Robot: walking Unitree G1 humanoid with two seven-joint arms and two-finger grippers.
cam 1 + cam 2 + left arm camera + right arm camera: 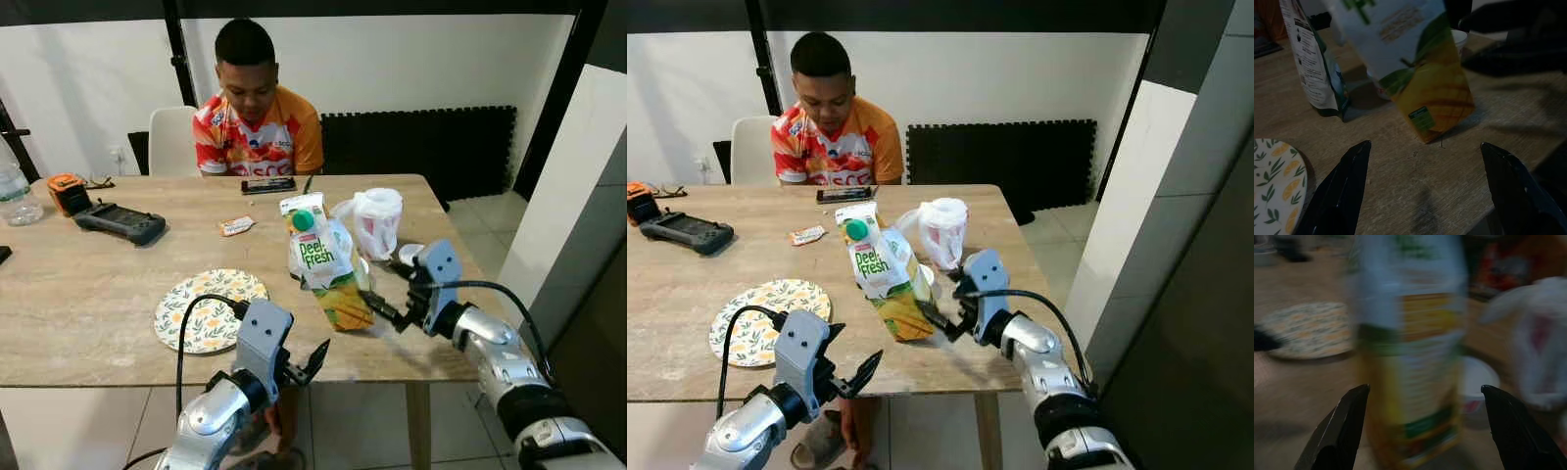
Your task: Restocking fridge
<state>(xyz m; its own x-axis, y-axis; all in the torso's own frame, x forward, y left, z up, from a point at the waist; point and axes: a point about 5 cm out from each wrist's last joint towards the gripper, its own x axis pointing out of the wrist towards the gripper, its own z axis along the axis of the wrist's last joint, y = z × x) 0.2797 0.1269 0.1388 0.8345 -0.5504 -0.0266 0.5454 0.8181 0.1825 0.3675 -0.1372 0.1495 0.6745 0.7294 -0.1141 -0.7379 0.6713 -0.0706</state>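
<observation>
A tall "peel fresh" mango juice carton [323,262] with a green cap stands near the table's front right edge and leans, its top tipped to the left. My right gripper [388,290] is open just to the right of the carton's base, and its lower finger reaches the carton's bottom corner. In the right wrist view the blurred carton [1408,357] sits between the spread fingers [1342,431]. My left gripper [308,364] hangs open just above the table's front edge, in front of the carton [1415,63].
A white-and-green pouch [1312,63] stands behind the carton. A white plastic bag [377,220] and a small white tub [409,253] are to its right. A patterned plate [209,308] lies to the left. A person [257,108] sits at the far side with a phone [267,184].
</observation>
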